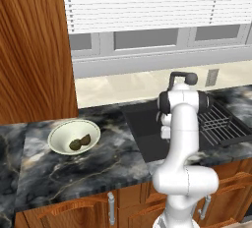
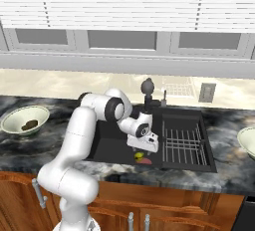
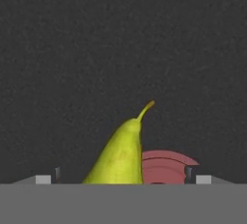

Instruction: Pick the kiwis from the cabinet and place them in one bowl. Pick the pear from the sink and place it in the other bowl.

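Note:
The yellow-green pear (image 3: 119, 156) lies on the black sink (image 2: 107, 143) floor, stem pointing away, and shows as a small yellow spot (image 2: 140, 156) under the hand. My gripper (image 2: 142, 151) hangs low in the basin, open, with its fingertips (image 3: 57, 174) standing on either side of the pear (image 3: 119, 156) and apart from it. Two olive-brown kiwis (image 1: 79, 142) rest in one off-white bowl (image 1: 58, 132) on the counter left of the sink. The other bowl (image 2: 247, 138) sits at the right edge. The wood cabinet (image 1: 34, 50) rises at the left.
A flat reddish-pink thing (image 3: 166, 166) lies against the pear's right side. A grey wire rack (image 2: 182, 145) fills the sink's right half. The black faucet (image 2: 147, 88) stands behind the basin. Dark marble counter (image 1: 74, 168) runs along both sides, with drawers below.

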